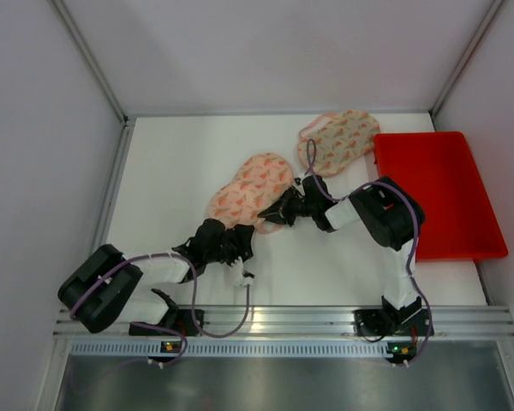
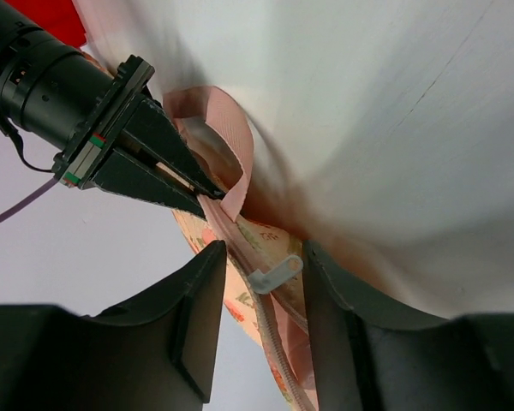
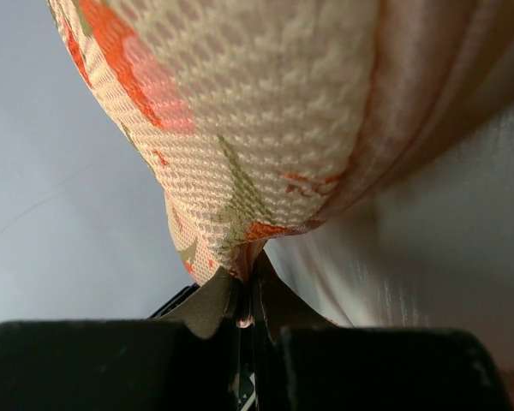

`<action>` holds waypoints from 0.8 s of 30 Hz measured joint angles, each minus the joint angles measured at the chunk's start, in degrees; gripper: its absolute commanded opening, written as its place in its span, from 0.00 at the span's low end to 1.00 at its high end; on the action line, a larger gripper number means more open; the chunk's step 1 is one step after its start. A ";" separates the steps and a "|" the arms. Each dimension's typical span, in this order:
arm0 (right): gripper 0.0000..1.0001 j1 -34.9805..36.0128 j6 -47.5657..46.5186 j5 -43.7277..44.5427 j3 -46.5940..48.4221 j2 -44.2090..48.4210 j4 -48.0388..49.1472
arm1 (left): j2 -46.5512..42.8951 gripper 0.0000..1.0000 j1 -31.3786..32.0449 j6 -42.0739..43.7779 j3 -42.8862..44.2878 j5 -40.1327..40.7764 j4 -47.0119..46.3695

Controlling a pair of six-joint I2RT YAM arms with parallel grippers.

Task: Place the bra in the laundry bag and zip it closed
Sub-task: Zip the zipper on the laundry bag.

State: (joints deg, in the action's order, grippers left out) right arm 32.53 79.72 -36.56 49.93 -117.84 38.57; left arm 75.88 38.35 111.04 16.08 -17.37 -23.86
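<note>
The peach patterned mesh laundry bag [image 1: 253, 187] lies mid-table. My right gripper [image 1: 277, 211] is shut on the bag's near edge; in the right wrist view [image 3: 244, 295] the mesh [image 3: 231, 111] bunches into the closed fingers. In the left wrist view it pinches a peach fabric loop [image 2: 234, 145]. My left gripper [image 1: 242, 238] is open at the bag's near-left end. The grey zipper pull [image 2: 278, 274] and zipper track [image 2: 272, 342] lie between its fingers [image 2: 197, 317], untouched. A second patterned laundry bag lies behind the bag, to the right.
A red tray [image 1: 441, 193] stands at the right, close to the right arm's elbow. White walls enclose the table on the left, back and right. The metal rail with the arm bases [image 1: 283, 321] runs along the near edge.
</note>
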 measured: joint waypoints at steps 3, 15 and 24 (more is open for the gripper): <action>0.00 0.00 0.02 0.00 0.00 0.00 0.00 | -0.09 0.41 -0.04 0.15 0.00 -0.44 -0.09; 0.00 0.00 0.04 -0.13 0.00 0.00 0.04 | -4.26 0.17 -0.11 0.72 0.00 -2.25 2.62; 0.00 0.00 -0.04 -0.39 0.00 0.00 0.02 | -5.01 0.00 -0.11 1.90 0.07 -2.32 6.16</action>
State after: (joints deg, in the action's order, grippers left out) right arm 32.53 79.68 -36.95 49.93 -117.84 38.59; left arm 70.87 38.24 112.95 16.14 -19.68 -17.69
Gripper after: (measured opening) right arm 0.030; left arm 0.062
